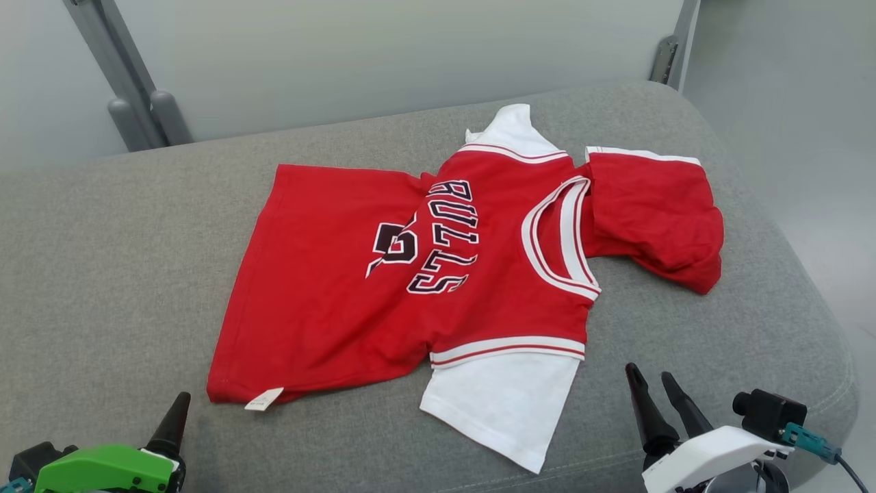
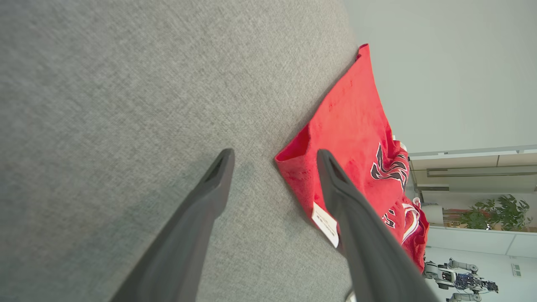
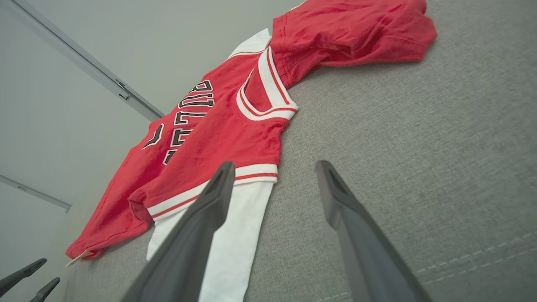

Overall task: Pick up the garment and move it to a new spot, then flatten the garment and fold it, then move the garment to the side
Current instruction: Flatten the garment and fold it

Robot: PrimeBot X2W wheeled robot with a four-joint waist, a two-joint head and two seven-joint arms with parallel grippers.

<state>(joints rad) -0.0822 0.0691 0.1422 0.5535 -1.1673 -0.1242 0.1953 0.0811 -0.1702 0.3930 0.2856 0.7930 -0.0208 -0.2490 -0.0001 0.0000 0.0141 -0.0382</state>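
Lying spread near the middle of the grey cushion (image 1: 102, 260), the garment (image 1: 472, 274) is a red jersey with white sleeves and black lettering, its neckline turned toward the robot's right. One white sleeve (image 1: 506, 404) points toward the robot, and the other sleeve (image 1: 510, 127) points toward the far edge. Past the neckline, a bunched red flap (image 1: 650, 212) lies folded on the right side. A small white label (image 1: 264, 399) sticks out at the near left corner of the hem. The left gripper (image 2: 275, 154) hovers just beside that corner, its fingers spread wide and holding nothing. The right gripper (image 1: 647, 372) hangs close to the near sleeve, its fingers also wide apart and empty.
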